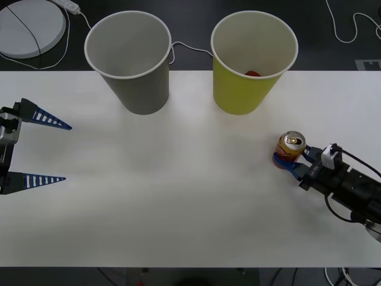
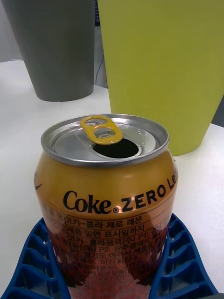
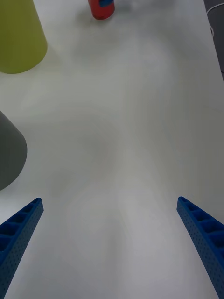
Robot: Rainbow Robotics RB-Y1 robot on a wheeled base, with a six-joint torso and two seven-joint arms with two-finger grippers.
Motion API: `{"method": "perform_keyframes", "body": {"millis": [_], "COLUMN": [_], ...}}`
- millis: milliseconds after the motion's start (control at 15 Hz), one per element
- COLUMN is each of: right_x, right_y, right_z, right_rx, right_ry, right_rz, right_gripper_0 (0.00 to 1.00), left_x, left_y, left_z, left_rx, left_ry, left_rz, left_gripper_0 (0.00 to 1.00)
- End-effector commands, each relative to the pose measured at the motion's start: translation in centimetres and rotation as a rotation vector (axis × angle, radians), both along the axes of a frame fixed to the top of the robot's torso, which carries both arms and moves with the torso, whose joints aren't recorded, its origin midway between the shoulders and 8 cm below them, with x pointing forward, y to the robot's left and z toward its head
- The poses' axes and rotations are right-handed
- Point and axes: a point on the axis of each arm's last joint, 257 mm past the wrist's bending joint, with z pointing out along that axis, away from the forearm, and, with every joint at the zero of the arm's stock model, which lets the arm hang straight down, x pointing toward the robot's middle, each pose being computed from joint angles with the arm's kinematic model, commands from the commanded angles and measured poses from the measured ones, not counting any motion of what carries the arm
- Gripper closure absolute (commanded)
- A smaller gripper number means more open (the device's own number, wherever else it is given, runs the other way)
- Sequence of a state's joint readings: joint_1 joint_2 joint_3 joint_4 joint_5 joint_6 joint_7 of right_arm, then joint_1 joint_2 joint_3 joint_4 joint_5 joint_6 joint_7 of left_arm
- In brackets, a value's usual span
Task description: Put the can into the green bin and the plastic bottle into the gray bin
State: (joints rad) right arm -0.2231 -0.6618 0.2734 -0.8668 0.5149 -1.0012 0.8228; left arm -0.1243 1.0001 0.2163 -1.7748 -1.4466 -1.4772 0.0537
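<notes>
The can (image 1: 292, 146), gold-orange above and red below, stands upright on the white table (image 1: 178, 202) at the right. My right gripper (image 1: 287, 159) is shut on the can; its blue fingers (image 2: 182, 261) hug both sides of the can (image 2: 107, 196) near its base. The green bin (image 1: 244, 95) stands behind the can, the gray bin (image 1: 140, 89) to its left. My left gripper (image 1: 66, 152) is open at the table's left edge, nothing between its fingers (image 3: 18, 233). The plastic bottle is out of view.
A small red thing (image 1: 253, 74) lies inside the green bin. Behind the table are a white round object (image 1: 30, 27) and white cables (image 1: 348, 30). In the left wrist view the green bin (image 3: 18, 37), gray bin (image 3: 9, 154) and can (image 3: 101, 8) stand far off.
</notes>
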Motion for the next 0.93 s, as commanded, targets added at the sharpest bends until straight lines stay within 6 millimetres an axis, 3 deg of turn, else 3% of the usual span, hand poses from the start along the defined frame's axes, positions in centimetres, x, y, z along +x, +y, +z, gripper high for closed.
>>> {"method": "perform_keyframes", "body": {"millis": [67, 600, 933], "right_x": [-0.6, -3.4, -5.3], "right_y": [0.3, -0.9, -1.1], "right_z": [0.7, 4.9, 8.9], "right_rx": [-0.021, -0.173, -0.285], "right_ry": [0.021, 0.108, 0.204], "right_rz": [0.049, 0.195, 0.174], "right_gripper_0": [1.0, 1.0, 1.0], "left_x": [0.0, 0.0, 0.0], "left_y": [0.0, 0.0, 0.0], "left_z": [0.0, 0.0, 0.0], "left_rx": [0.0, 0.0, 0.0], "left_ry": [0.0, 0.0, 0.0], "left_rz": [0.0, 0.0, 0.0], "left_gripper_0": [0.0, 0.0, 0.0]}}
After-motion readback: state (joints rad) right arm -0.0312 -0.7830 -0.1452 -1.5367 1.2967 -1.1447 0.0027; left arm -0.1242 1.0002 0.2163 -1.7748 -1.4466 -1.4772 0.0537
